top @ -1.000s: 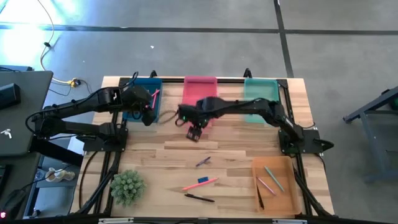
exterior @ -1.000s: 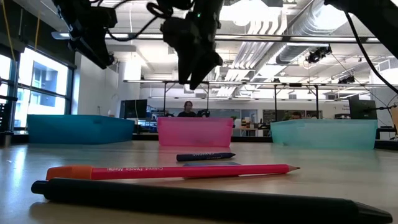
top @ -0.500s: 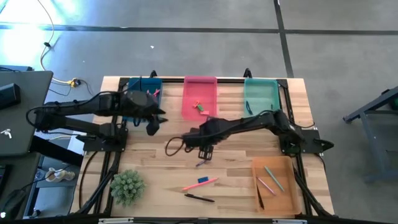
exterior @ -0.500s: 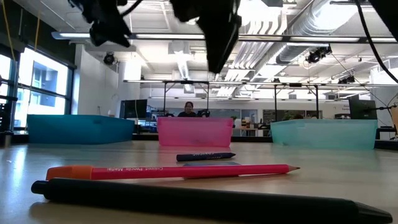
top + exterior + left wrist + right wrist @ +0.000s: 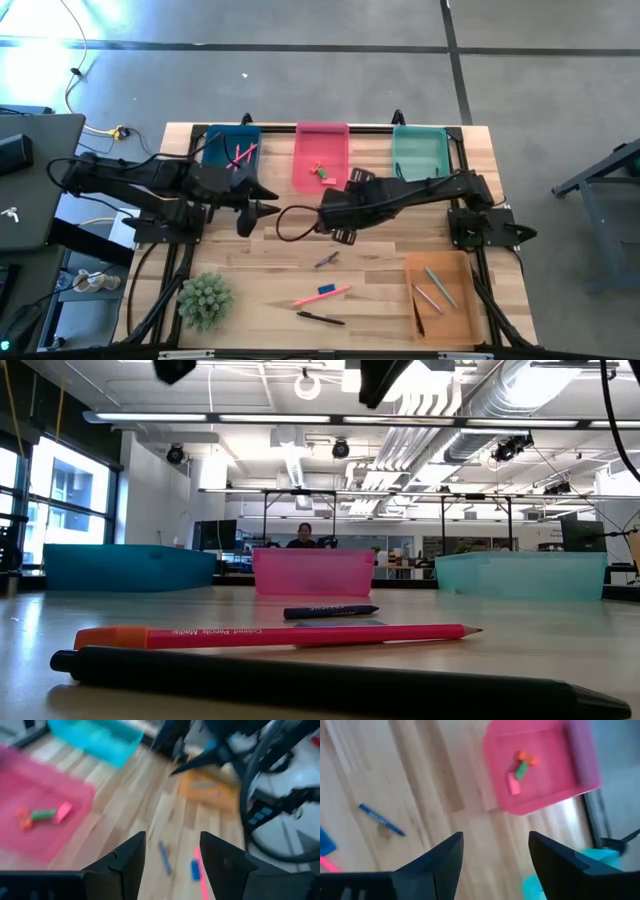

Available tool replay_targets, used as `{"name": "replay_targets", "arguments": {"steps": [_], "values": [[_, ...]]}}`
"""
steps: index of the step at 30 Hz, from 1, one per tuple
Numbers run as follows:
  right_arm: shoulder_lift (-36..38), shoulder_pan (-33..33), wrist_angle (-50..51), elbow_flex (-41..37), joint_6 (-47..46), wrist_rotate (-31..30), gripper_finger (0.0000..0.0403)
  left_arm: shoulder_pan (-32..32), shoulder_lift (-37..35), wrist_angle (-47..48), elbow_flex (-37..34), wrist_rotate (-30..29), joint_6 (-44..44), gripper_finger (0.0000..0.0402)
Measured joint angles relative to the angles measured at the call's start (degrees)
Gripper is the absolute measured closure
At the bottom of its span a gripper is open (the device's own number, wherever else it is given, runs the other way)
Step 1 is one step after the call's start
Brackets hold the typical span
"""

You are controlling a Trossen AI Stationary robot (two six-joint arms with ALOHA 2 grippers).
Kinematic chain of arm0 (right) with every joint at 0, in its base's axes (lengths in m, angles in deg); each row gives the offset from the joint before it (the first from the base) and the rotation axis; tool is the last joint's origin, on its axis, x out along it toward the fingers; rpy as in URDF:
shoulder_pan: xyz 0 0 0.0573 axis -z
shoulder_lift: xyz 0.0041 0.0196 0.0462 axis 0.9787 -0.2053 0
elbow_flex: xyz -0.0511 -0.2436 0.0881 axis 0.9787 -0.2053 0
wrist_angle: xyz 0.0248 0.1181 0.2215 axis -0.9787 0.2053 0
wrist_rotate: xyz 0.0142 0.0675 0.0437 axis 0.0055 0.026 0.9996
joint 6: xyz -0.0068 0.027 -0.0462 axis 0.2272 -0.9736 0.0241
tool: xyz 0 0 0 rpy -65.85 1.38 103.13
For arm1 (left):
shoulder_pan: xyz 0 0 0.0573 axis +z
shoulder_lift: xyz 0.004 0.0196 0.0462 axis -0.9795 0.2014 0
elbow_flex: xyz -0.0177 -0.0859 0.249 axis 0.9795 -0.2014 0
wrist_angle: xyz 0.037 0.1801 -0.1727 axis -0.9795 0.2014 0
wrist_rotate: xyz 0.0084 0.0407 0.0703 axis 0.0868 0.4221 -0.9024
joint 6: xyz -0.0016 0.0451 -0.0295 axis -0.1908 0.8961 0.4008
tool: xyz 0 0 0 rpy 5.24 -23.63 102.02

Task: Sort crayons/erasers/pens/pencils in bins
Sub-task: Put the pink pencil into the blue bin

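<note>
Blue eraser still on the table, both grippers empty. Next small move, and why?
Probably lower the open left gripper toward the blue eraser. The other erasers lie in the pink bin, and this arm is already swinging that way.

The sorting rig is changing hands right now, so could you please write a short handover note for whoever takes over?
Left gripper: open, empty, raised near the blue bin.
Right gripper: open, empty, raised in front of the pink bin.
Done: three erasers in the pink bin; pink sticks in the blue bin; sticks in the orange bin; a dark item in the teal bin.
Left on the table: blue crayon, blue eraser, red pencil, black pen.
</note>
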Motion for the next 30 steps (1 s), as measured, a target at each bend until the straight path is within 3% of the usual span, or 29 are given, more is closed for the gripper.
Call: {"name": "replay_targets", "arguments": {"steps": [8, 13, 22, 30], "values": [[1.05, -1.61, 1.40, -0.48, -0.17, -3.82, 0.0187, -4.02, 7.65, 5.75, 12.42, -4.22, 1.35, 0.0227], [2.36, -1.50, 2.09, -8.11, -0.60, -4.99, 0.0187, -7.80, 13.63, 12.68, 18.07, -7.54, -0.42, 0.0227], [12.98, -1.33, -6.24, -25.87, -4.52, -1.81, 0.0187, -13.97, 24.13, 16.50, 19.82, -9.56, -7.39, 0.0227], [21.96, -0.09, -12.79, -38.38, -12.11, 0.03, 0.0187, -18.70, 32.81, 14.56, 19.79, -7.68, -17.68, 0.0227]]}}
